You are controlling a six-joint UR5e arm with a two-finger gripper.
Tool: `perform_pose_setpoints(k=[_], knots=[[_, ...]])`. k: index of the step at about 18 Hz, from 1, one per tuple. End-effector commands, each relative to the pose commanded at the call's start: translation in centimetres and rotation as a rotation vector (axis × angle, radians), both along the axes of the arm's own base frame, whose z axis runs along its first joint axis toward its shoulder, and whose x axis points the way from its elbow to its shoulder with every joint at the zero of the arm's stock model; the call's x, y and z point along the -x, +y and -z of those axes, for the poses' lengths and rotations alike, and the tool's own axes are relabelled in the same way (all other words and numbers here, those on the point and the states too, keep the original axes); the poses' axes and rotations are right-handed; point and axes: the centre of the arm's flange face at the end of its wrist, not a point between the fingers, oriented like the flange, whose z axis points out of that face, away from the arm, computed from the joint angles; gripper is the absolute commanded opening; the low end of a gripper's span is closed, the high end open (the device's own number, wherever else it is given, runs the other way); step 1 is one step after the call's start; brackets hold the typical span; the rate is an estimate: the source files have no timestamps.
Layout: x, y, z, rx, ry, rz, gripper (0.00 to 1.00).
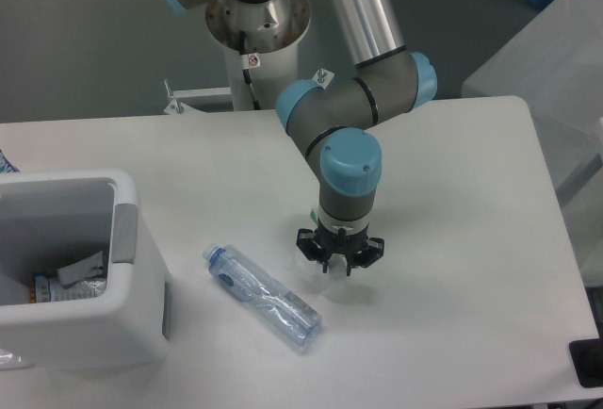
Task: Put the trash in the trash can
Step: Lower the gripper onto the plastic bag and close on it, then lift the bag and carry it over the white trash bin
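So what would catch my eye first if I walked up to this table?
Probably the big grey and blue arm reaching down mid-table, its black pincer low over something clear and hard to make out. Left of it a clear plastic bottle lies on its side, and a white bin sits at the left edge with scraps inside.

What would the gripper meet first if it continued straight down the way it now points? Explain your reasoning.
The gripper points straight down. Just below it there seems to be a faint clear wrapper on the white table, so it would probably touch that first, though the wrapper is hard to make out.
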Motion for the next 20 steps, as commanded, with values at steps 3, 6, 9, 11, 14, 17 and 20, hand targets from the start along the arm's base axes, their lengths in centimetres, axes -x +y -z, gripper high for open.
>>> perform_pose_setpoints(k=[3,6,9,11,14,17,20], knots=[[0.0,0.1,-0.6,-0.01,0.006,0.004,0.15],[0.3,0.0,-1.0,-0.02,0.006,0.003,0.13],[0.6,0.3,-4.0,-0.073,0.032,0.001,0.13],[0.5,0.8,-7.7,-0.164,0.04,0.007,0.13],[0.8,1.9,-13.0,-0.333,0.004,-0.069,0.13],[1.9,3.4,-19.8,-0.494,-0.006,-0.153,0.13],[1.8,5.0,-25.9,-0.632,-0.051,-0.241,0.13]])
